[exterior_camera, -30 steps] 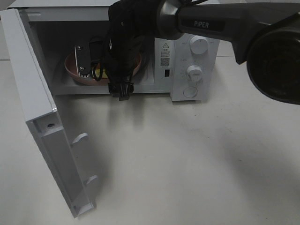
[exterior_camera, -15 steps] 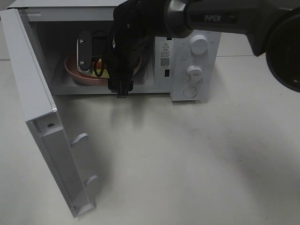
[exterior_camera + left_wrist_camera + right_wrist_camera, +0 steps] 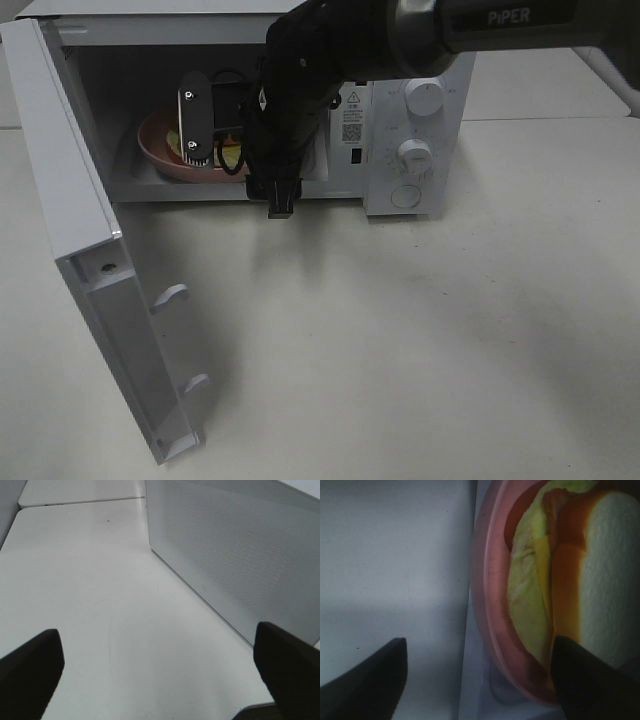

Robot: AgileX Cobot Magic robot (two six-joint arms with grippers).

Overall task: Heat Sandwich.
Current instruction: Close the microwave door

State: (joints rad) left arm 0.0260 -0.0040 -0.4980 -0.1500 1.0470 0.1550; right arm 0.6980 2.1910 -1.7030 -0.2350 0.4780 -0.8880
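"Exterior high view: where do we stand?"

"The microwave (image 3: 440, 170) has its door (image 3: 70, 170) swung wide, off to one side of my right pincer (image 3: 477, 645). The plate (image 3: 487, 605) sits on the oven floor directly under that pincer with the sandwich (image 3: 570, 570) on it, so I judge loading done. Its jaws stand apart, clamped on nothing. Left to do: back out, shut the door, set the dial (image 3: 414, 155)."

"Room?"

"It's tight inside. The plate rim lies between the jaws and the cavity walls are near. The table (image 3: 400, 330) behind the arm is open. My left pincer (image 3: 157, 630), also spread, hangs beside a perforated panel (image 3: 240, 555)."
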